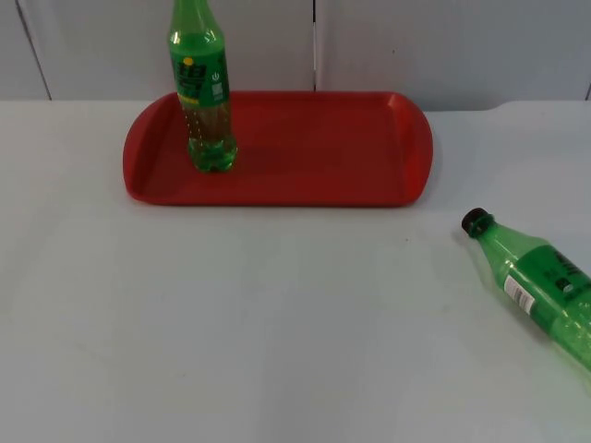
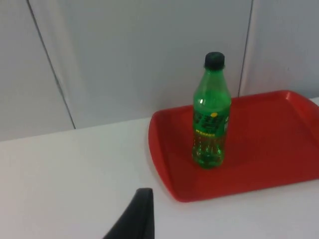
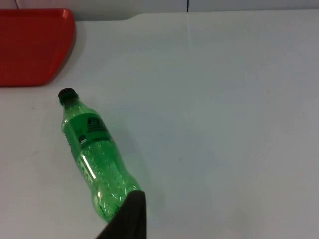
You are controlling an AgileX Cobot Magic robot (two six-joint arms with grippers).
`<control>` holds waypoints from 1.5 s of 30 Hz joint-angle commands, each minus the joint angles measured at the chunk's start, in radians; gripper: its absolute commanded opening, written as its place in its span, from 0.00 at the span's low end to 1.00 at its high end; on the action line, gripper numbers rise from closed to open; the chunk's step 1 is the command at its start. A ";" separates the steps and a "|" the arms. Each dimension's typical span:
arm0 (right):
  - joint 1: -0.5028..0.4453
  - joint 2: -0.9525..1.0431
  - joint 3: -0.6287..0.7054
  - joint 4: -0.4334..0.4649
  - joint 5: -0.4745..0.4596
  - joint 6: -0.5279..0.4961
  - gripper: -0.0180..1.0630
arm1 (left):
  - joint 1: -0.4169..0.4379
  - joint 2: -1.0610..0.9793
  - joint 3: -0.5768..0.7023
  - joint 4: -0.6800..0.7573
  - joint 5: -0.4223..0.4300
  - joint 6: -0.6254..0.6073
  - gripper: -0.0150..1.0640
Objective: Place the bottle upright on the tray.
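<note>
Bottles in green plastic, two of them, mark our scene: one bottle [image 1: 205, 92] stands upright on the red tray [image 1: 323, 152], toward the tray's left end, its black cap [image 2: 215, 59] on top and its yellow-and-green label facing us in the left wrist view. We see a second bottle [image 1: 540, 286] lying on its side on the white table [image 1: 259, 323], off the tray and near the top view's right edge, its black cap [image 1: 475, 221] pointing toward the tray's right end and its body angled away from it. From the right wrist view we find this lying bottle apart from the tray, with bare table between them. We see one black fingertip of the left gripper [image 2: 134, 219] over the table near the tray's corner, and one black fingertip of the right gripper [image 3: 127, 219] just over the base of the lying bottle; we cannot tell whether either claw is apart or together. Behind the tray rises the grey partition wall [image 1: 416, 46].
</note>
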 commanded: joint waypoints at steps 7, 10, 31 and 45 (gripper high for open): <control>-0.005 -0.002 0.001 -0.002 -0.006 -0.004 0.99 | -0.004 -0.144 0.004 -0.012 0.112 0.000 0.99; -0.005 -0.002 0.001 -0.002 -0.006 -0.004 0.99 | -0.004 -0.180 0.004 -0.013 0.161 0.000 0.99; -0.005 -0.002 0.001 -0.002 -0.006 -0.004 0.99 | -0.004 -0.259 0.004 -0.159 0.413 0.087 0.99; -0.005 -0.002 0.001 -0.002 -0.006 -0.004 0.99 | -0.004 -0.520 0.004 -0.159 0.515 0.087 0.99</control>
